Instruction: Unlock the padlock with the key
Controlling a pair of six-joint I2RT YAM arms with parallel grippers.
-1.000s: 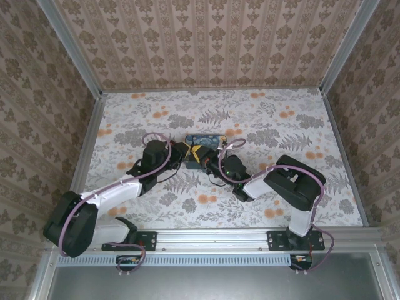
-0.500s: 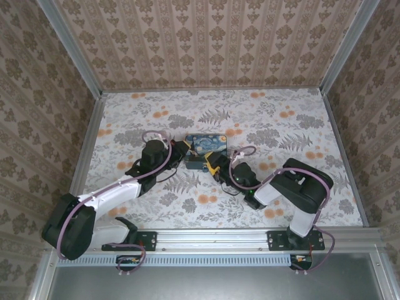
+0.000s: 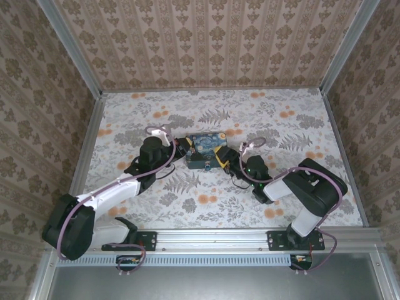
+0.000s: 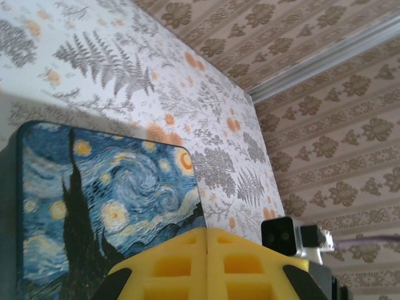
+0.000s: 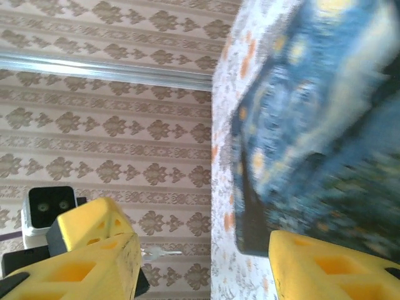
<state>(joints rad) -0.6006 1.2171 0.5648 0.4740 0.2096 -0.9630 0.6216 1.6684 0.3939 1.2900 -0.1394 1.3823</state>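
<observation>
The square box with the starry-night picture [image 3: 208, 145] lies mid-table. My left gripper [image 3: 180, 149] is at its left edge, yellow fingers pressed together over the painted lid [image 4: 94, 200]; nothing shows between them [image 4: 207, 232]. My right gripper [image 3: 220, 160] is at the box's front right corner, open, with the blurred box corner [image 5: 312, 125] ahead of its right finger. A small silvery key [image 5: 161, 252] pokes out beside the right gripper's left finger [image 5: 94, 269]; I cannot tell what holds it. The left gripper [image 5: 94, 219] appears behind it. The padlock is at the middle of the box's front side.
The floral table [image 3: 275, 125] is walled by patterned panels on three sides, with metal rails along the edges [image 3: 87, 150]. The right arm's elbow [image 3: 319, 184] bulks over the right front. The right wrist camera [image 4: 279, 234] is just beyond the left fingers.
The right gripper has opened and drawn back to the right, off the box lid. The box lid is now uncovered. The left gripper has stayed shut at the box's left edge.
</observation>
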